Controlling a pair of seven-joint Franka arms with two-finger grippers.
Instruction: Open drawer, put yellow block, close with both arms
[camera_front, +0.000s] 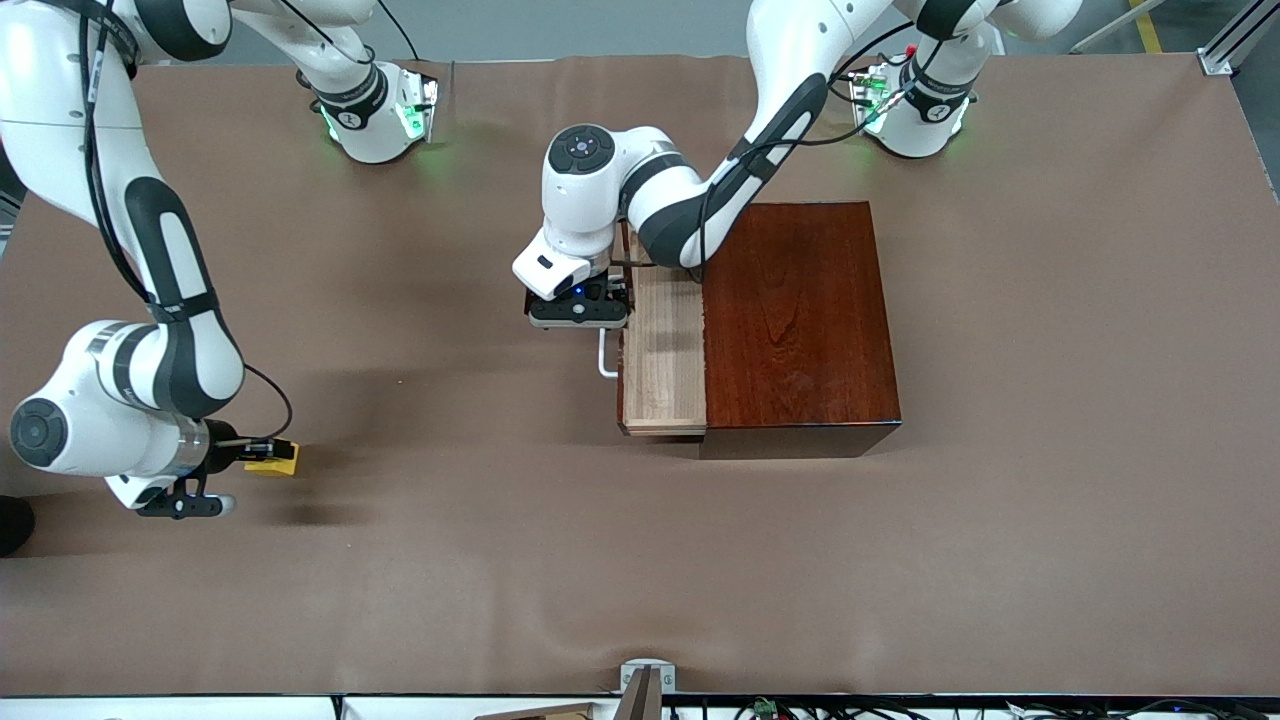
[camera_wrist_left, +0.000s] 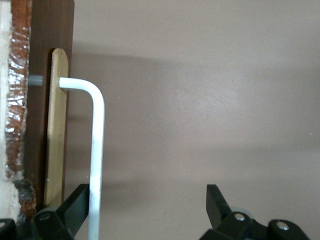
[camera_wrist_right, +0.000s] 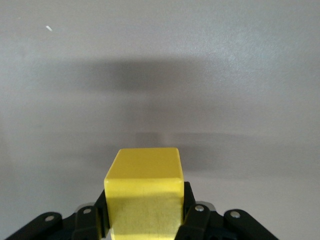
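The front view shows the whole counter (camera_front: 1000, 560): the dark mahogany box (camera_front: 800, 320) stands in the middle, and its drawer (camera_front: 662, 350) is pulled out toward the right arm's end, so the pale wood inside is seen from above. This view does not show well the fingers of either claw.

The left wrist view gives what is missing there. The left claw (camera_wrist_left: 145, 202) is wide, with one finger (camera_wrist_left: 75, 202) close against the white handle (camera_wrist_left: 97, 150) of the drawer front and the other finger well apart from it, over the bare counter. It holds nothing.

The right wrist view shows the yellow block (camera_wrist_right: 144, 195) pressed between the two fingers of the right claw (camera_wrist_right: 145, 220), which is clamped on its sides. In the front view the same block (camera_front: 272, 458) is at the right arm's end of the counter, well apart from the box. It does not touch the surface.
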